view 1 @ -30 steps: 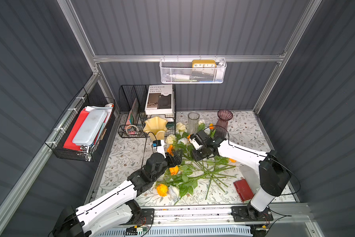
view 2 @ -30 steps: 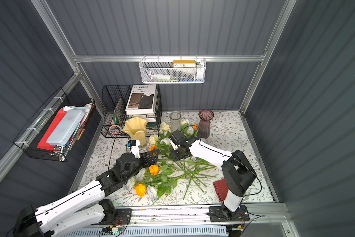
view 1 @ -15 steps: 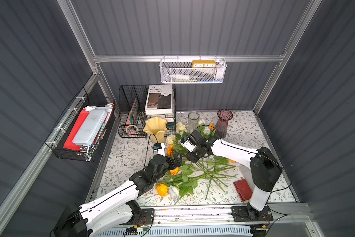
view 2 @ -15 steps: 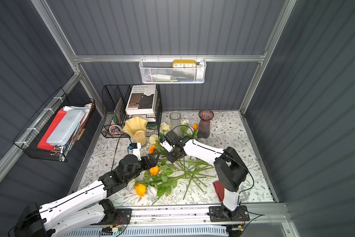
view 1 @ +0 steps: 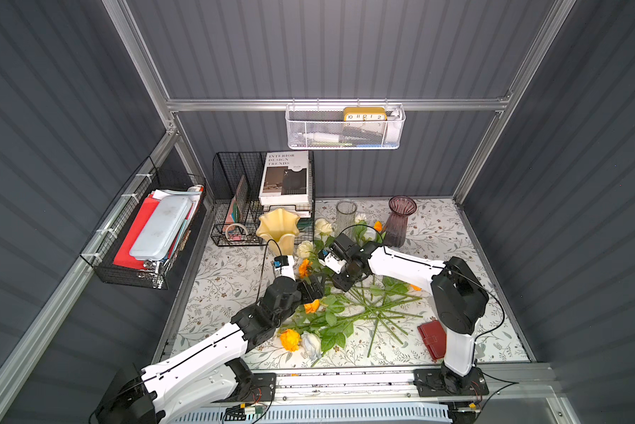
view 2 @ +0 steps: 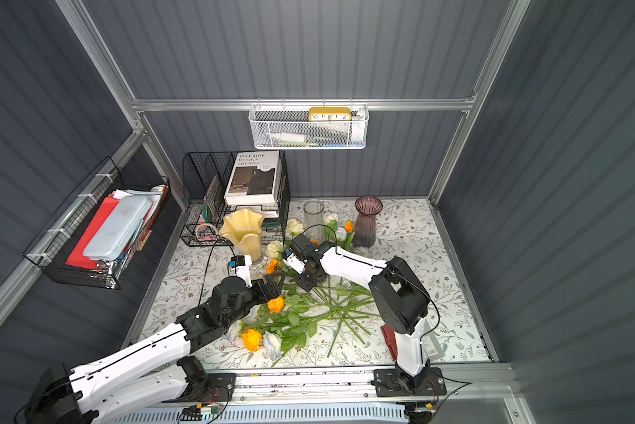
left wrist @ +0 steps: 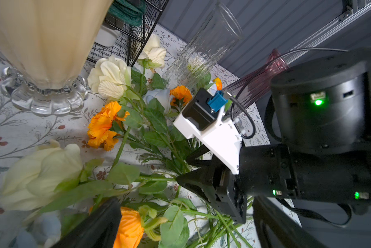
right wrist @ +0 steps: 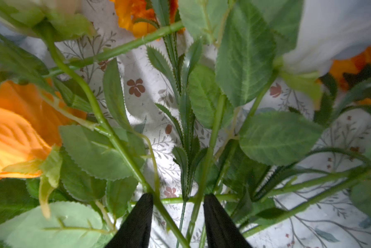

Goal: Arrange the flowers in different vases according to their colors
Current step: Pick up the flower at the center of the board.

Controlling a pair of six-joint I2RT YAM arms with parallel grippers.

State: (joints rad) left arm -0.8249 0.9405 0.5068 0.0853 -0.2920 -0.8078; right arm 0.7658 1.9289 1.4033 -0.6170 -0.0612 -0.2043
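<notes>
**Single out one stem before you close**

Your right end effector (right wrist: 178,196) is down in the heap of flowers (view 1: 363,308) in the middle of the table (view 1: 455,235). Its jaws are part open and grip nothing. The right wrist view shows several green stems crossing the gap between them. Close now and you would likely gather a mixed bundle. I'd shift until a single stem sits between the fingertips, and trace it to its bloom first (the orange rose (right wrist: 13,137) and the white rose (right wrist: 330,32) flank this tangle, so the colour is easy to get wrong). Take hold on bare stem, clear of leaves. Then lift slowly and let the neighbours slide off.

Your left end effector (view 1: 313,289) hovers just beside it at the edge of the heap, jaws spread wide and empty. It looks well placed to pin the pile down if stems drag.

The three vases stand upright along the far side: the pale yellow vase (view 1: 278,227), the clear glass vase (view 1: 346,216) and the purple vase (view 1: 400,220). None seems to hold a flower, so by my reading the sorting has barely begun.

As for writing, the book (view 1: 286,172) propped in the wire rack reads "INTERIOR DESIGN TRENDS"; its smaller print is too fine to make out. The yellow clock (view 1: 364,115) in the white mesh basket (view 1: 345,137) shows the numerals 10, 11, 12, 1, 2. The red wallet (view 1: 431,339) bears no mark I can read.
</notes>
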